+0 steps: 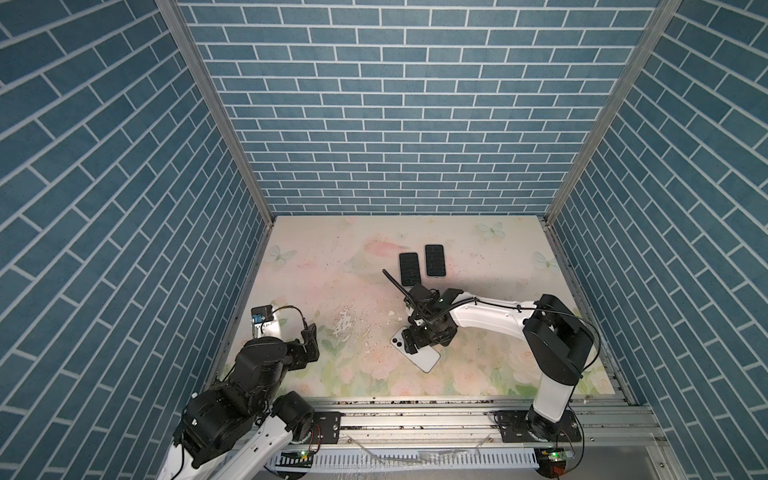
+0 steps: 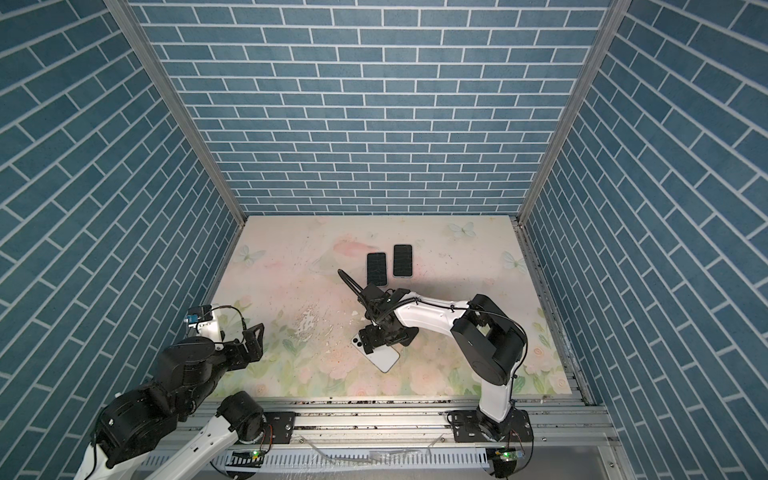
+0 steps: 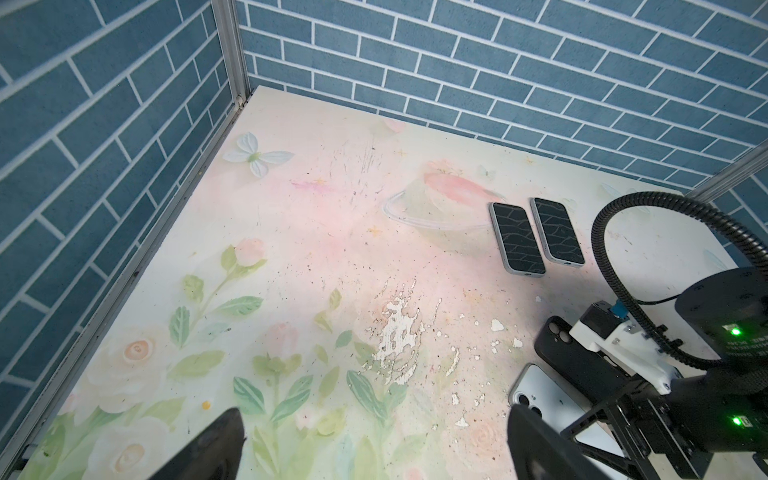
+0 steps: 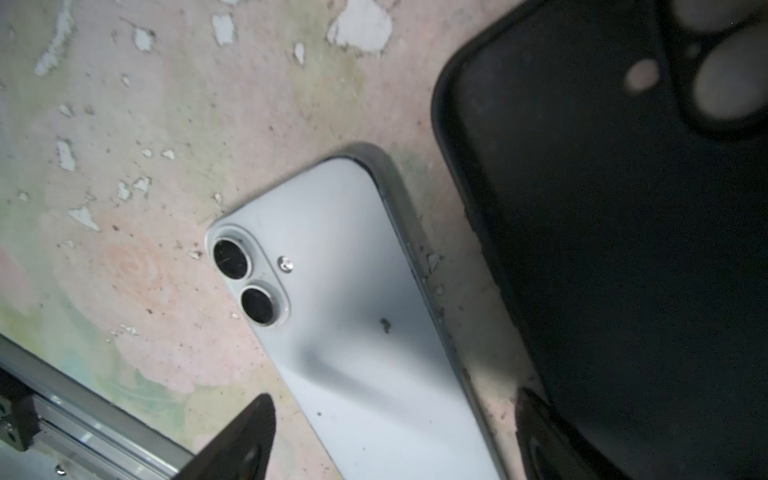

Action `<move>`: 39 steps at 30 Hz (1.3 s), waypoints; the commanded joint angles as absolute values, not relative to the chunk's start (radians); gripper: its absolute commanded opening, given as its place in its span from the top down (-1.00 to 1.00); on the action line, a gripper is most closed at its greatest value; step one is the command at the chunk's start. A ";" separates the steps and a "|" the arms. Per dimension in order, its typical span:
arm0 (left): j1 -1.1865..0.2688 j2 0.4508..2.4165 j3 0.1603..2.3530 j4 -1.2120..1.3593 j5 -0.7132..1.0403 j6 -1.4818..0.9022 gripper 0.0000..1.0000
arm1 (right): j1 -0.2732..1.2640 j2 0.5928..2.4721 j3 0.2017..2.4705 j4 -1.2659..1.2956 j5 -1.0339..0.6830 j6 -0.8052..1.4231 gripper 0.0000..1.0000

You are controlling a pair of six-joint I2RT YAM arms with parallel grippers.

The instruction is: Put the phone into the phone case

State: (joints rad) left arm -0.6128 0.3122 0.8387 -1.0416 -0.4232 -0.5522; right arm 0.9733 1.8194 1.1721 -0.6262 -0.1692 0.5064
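**A:** Trying to pin down the step here. Looks like the reach for the phone [image 4: 353, 332]? Lying camera-side up on the floral table [image 1: 332, 257], lower centre of both top views.

**B:** Yep, reads as pre-grasp. Going by the right wrist view: right gripper [image 4: 395, 411] spread wide, straddling the phone, clamping nothing. Can't tell if touching or just above.

**A:** And the phone case [image 4: 623, 249]?

**B:** Black, just beside the phone, filling the right side of that frame. Seems open side up, camera cutout in the upper right corner. Mostly hidden under the arm in the top views.

**A:** Left gripper [image 3: 374, 424]?

**B:** Also wide open, empty, parked at lower left in the top views, well apart from both.

**A:** So what next?

**B:** Guessing: drop lower, pinch across the long edges, lift. Tight on the case side, with barely a gap there for a finger. Then probably needs flipping, since back-up now, plus lining up the lens corner with the cutout before pressing in.
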 commanded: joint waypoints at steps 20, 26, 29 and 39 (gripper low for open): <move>-0.581 0.319 0.830 -1.042 -0.405 -0.541 -0.99 | 1.117 1.923 1.225 -0.761 0.051 0.428 -0.52; -0.580 0.319 0.828 -1.042 -0.405 -0.541 -0.99 | 1.116 1.949 1.265 -0.770 0.057 0.416 -0.44; -0.580 0.318 0.828 -1.042 -0.405 -0.541 -0.99 | 1.117 1.926 1.278 -0.776 0.063 0.416 -0.42; -0.577 0.317 0.829 -1.041 -0.402 -0.540 -0.99 | 1.100 1.784 1.308 -0.828 0.099 0.413 -0.35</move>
State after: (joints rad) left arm -0.5865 0.3134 0.8368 -1.0412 -0.4023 -0.5499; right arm 1.1076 1.8626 1.2659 -0.7879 0.0563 0.4362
